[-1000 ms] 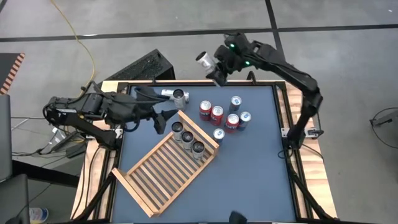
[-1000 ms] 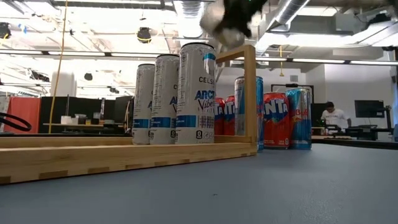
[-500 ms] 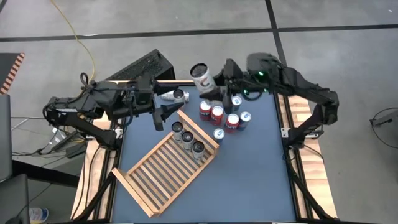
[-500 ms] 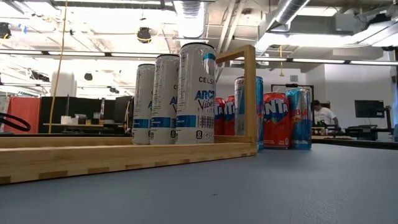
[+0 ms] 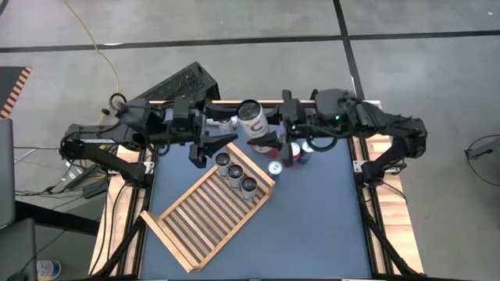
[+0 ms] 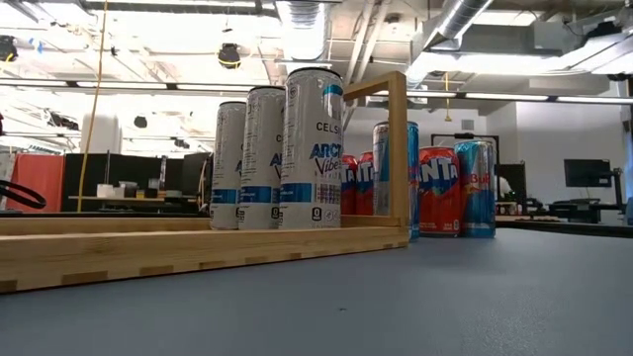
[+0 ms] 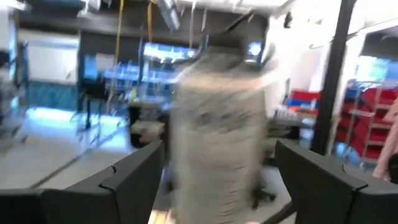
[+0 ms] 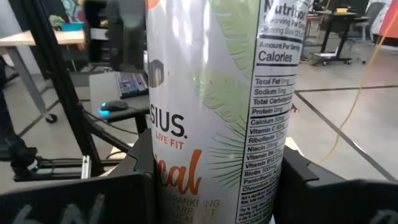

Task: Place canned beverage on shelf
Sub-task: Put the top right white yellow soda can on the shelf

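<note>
Dark blue counter (image 5: 312, 211) framed by pale wood edging, a workshop room beyond. The slatted light-wood shelf (image 5: 205, 215) lies diagonal, three tall white cans (image 6: 282, 148) lined along its far rail. Red and blue cans (image 6: 447, 190) cluster just beside it. Above the far edge, the right claw (image 5: 267, 134) grips a white Celsius can (image 5: 251, 119) upright; the left claw (image 5: 211, 139) stands open, facing it. The near counter lies bare.

A white Celsius can (image 5: 251, 119) with orange lettering is held upright above the table in the upper middle of the high view. The light-wood slatted shelf (image 5: 205, 217) lies flat and diagonal at lower centre-left, with three tall white cans (image 5: 236, 173) standing in a row along its upper-right end.
</note>
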`<action>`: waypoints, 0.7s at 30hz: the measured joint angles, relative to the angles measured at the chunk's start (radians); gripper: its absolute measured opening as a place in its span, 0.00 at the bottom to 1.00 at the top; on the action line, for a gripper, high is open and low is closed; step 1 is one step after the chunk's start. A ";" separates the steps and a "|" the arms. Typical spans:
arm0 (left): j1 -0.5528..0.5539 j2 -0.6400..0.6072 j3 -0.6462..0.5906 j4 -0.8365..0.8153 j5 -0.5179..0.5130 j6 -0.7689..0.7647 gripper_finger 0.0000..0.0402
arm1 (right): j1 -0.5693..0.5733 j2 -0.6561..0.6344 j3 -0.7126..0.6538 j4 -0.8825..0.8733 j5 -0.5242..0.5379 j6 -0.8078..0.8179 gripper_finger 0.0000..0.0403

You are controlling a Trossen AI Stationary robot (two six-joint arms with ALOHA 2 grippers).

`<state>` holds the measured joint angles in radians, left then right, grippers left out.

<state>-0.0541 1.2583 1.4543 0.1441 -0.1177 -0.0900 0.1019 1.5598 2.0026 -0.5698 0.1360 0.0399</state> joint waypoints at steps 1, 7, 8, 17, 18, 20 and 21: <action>0.006 0.001 -0.001 -0.017 -0.002 -0.006 0.74 | 0.005 0.004 0.000 0.012 -0.001 -0.006 0.42; 0.021 0.003 -0.003 -0.061 0.034 -0.028 0.74 | 0.014 0.016 0.001 0.044 0.000 -0.015 0.42; 0.024 0.003 -0.003 -0.066 0.040 -0.031 0.74 | 0.014 0.017 0.001 0.042 0.000 -0.018 0.42; 0.028 0.003 -0.003 -0.046 0.119 -0.034 0.76 | 0.014 0.019 0.001 0.039 -0.005 -0.025 0.42; 0.028 0.004 -0.003 -0.042 0.123 -0.022 0.76 | 0.014 0.019 0.001 0.041 -0.005 -0.025 0.42; 0.028 0.018 -0.002 -0.010 0.125 0.005 0.76 | 0.014 0.019 0.001 0.042 -0.005 -0.024 0.42; 0.028 0.023 -0.001 0.006 0.126 0.018 0.76 | 0.014 0.019 0.001 0.040 -0.005 -0.024 0.42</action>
<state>-0.0261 1.2817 1.4528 0.1501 0.0086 -0.0719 0.1158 1.5787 2.0033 -0.5297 0.1314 0.0158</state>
